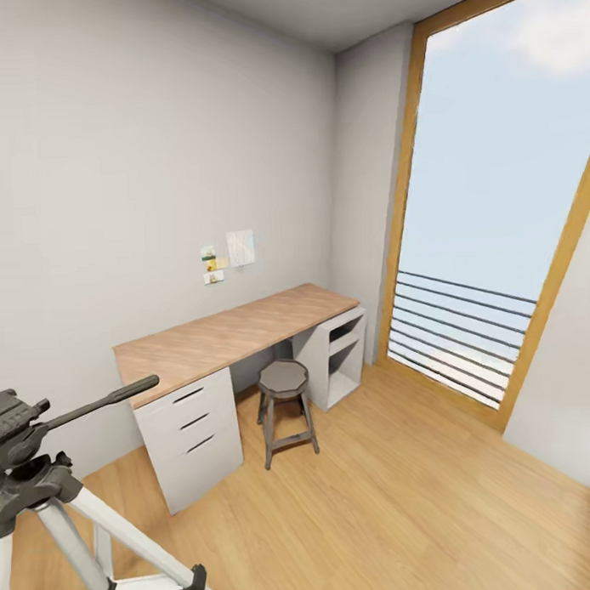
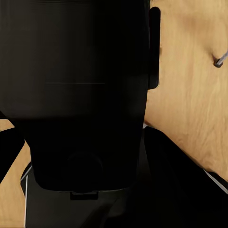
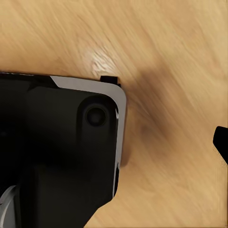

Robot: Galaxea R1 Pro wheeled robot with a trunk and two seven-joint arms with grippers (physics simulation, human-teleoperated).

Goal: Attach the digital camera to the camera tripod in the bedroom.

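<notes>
Nearest in head view: camera tripod (image 1: pixel 47 499) at lower left, one unit. Dark grey head (image 1: pixel 19 445) on top, long black pan handle (image 1: pixel 99 402) pointing toward the desk. Two silver legs clearly countable, with a sliver of what may be a third at the frame's left edge; one black joint (image 1: pixel 196 579) visible low on a leg. Nothing is mounted on the head.

Wrist views: the left wrist view looks at a large black body (image 2: pixel 80 95) over the wood plank floor (image 2: pixel 190 95); probably the robot's own base, too dark to say. The right wrist view shows a black housing with a silver rim (image 3: pixel 71 142) over the same floor. Fingertips are not resolvable in either, so jaw state for left and right cannot be determined.

Mid-distance: one grey octagonal stool (image 1: pixel 284 406) stands in the desk's knee gap. One wood-topped desk (image 1: pixel 237 331) against the pale wall, bare top. Left pedestal has three drawers (image 1: pixel 193 422); the right unit has open shelves (image 1: pixel 344 349).

Far: several small notes (image 1: pixel 230 253) are pinned on the wall above the desk; writing is too small to read. One tall wood-framed window (image 1: pixel 496 203) has horizontal rails (image 1: pixel 458 340) across its lower part, eight or nine of them.

No brand marks are legible anywhere.
</notes>
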